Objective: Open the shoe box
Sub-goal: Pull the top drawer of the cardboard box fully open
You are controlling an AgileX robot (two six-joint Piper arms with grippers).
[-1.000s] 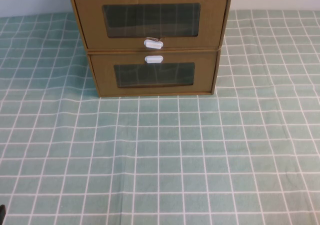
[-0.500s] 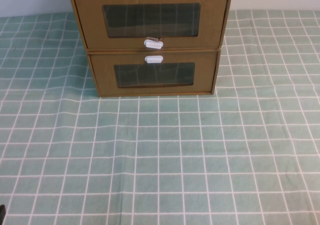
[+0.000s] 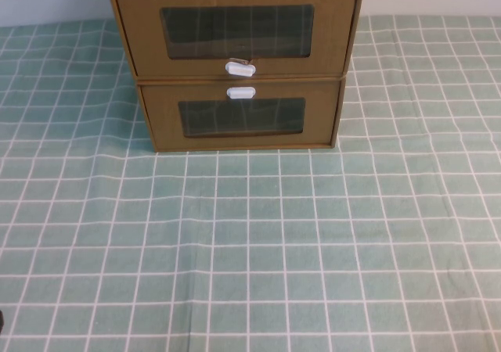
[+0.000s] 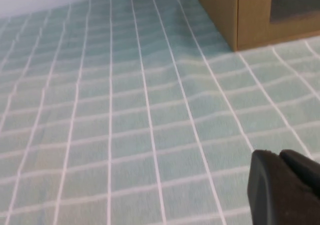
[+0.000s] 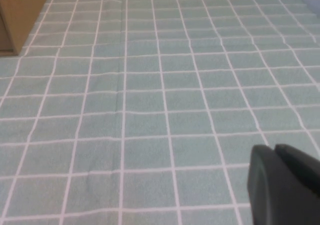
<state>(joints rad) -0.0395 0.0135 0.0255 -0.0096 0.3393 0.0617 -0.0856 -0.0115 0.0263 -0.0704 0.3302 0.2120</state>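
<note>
Shoe box (image 3: 235,70) sits crosswise, front facing robot; left end effector (image 4: 279,155) and right end effector (image 5: 275,148) hover closed over bench (image 3: 250,250).

1. this looks like a staged robot test setup, lab-like; the exact kind of room cannot be told.
2. a table (image 3: 250,289) covered by a green checked cloth (image 3: 407,211) fills the view.
3. a plain pale wall (image 3: 47,0) stands behind.
4. two stacked brown shoe boxes (image 3: 235,74) stand near the wall.
</note>
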